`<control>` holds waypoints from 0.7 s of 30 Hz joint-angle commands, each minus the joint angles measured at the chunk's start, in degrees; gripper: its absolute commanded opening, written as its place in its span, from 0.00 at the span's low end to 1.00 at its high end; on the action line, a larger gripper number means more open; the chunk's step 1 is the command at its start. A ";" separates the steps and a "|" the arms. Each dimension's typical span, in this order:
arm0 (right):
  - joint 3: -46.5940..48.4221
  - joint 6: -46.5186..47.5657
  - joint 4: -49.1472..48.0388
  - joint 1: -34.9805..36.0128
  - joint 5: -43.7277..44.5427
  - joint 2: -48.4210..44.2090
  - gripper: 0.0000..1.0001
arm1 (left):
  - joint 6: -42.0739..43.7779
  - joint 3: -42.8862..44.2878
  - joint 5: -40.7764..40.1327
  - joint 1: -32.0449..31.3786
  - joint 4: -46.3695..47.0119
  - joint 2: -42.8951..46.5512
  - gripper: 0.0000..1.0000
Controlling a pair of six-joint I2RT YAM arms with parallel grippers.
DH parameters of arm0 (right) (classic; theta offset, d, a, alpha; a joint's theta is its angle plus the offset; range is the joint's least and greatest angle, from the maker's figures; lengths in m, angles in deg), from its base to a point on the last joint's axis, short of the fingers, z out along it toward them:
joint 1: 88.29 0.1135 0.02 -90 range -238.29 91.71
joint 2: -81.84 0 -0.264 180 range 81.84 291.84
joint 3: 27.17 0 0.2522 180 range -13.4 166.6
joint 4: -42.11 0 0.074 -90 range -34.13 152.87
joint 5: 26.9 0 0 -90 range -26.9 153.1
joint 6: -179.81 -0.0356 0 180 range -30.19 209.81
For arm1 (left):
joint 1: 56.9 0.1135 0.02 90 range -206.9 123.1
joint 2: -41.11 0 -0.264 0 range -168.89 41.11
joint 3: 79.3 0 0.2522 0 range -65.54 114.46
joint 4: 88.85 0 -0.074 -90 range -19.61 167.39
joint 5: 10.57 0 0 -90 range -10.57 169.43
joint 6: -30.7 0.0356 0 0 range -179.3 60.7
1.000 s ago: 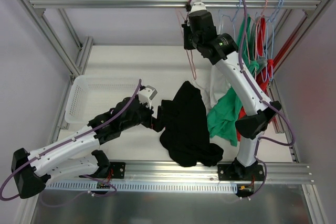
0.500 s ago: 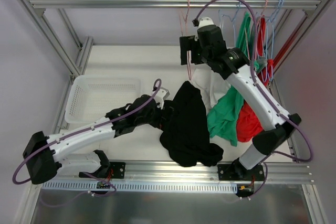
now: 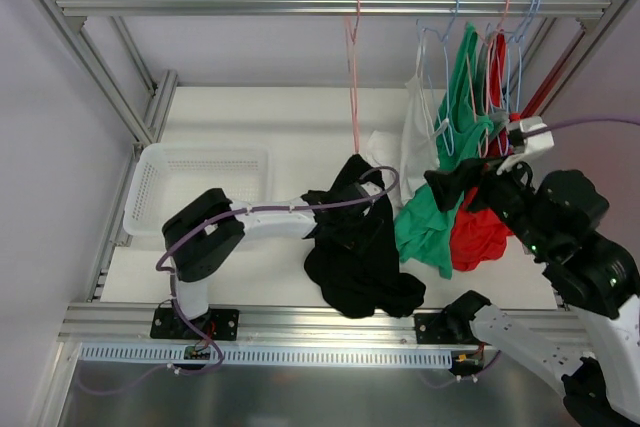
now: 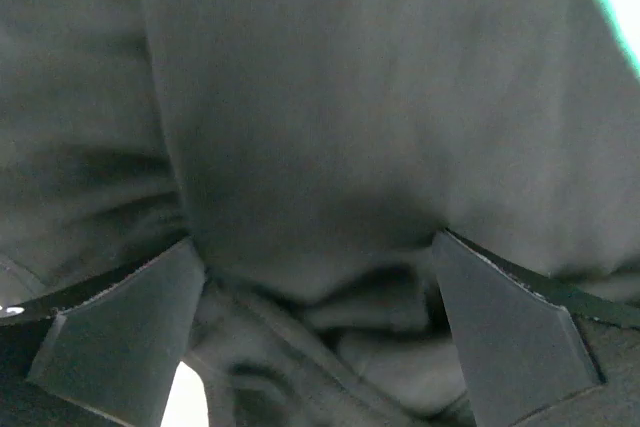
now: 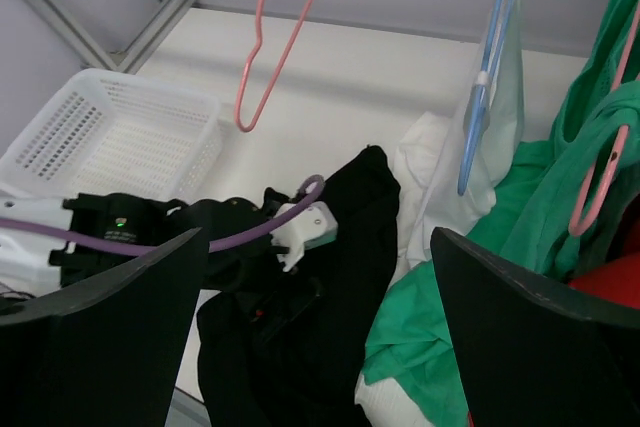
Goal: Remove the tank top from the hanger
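Note:
The black tank top (image 3: 362, 252) lies crumpled on the table, off the hanger; it also shows in the right wrist view (image 5: 340, 347). The empty pink hanger (image 3: 353, 77) hangs from the top rail and shows in the right wrist view too (image 5: 275, 57). My left gripper (image 3: 352, 222) is pressed down on the top, open, with black fabric bunched between its fingers (image 4: 315, 242). My right gripper (image 3: 455, 182) is open and empty, held high at the right, above the clothes (image 5: 318, 237).
A white basket (image 3: 190, 182) stands at the left of the table. White (image 3: 415, 147), green (image 3: 430, 217) and red (image 3: 480, 232) garments hang on hangers from the rail at the right. A blue hanger (image 5: 490, 77) holds the white one.
My right arm has left the pink hanger at the rail and swung back to the right and toward the front. My left arm has reached further right, onto the black top.

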 commanded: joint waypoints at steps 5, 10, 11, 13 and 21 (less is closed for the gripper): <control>-2.33 1.90 5.92 0.12 -6.90 -7.48 0.99 | -2.94 4.07 -8.26 -4.58 -2.63 -7.90 0.59; -3.56 1.98 6.18 0.03 -4.27 -12.76 1.00 | -5.41 0.21 -16.15 -4.58 -5.00 -0.20 0.00; -3.74 1.90 6.18 0.12 -3.74 -13.29 0.99 | -5.76 -0.15 -17.57 -4.58 -6.74 1.74 0.00; -4.36 1.90 6.18 0.12 -2.68 -13.99 0.99 | -5.94 -1.03 -20.12 -4.58 -8.51 9.21 0.00; -5.24 2.16 6.01 0.12 -0.66 -13.38 1.00 | -1.82 2.46 -30.83 -4.41 -15.80 34.25 0.00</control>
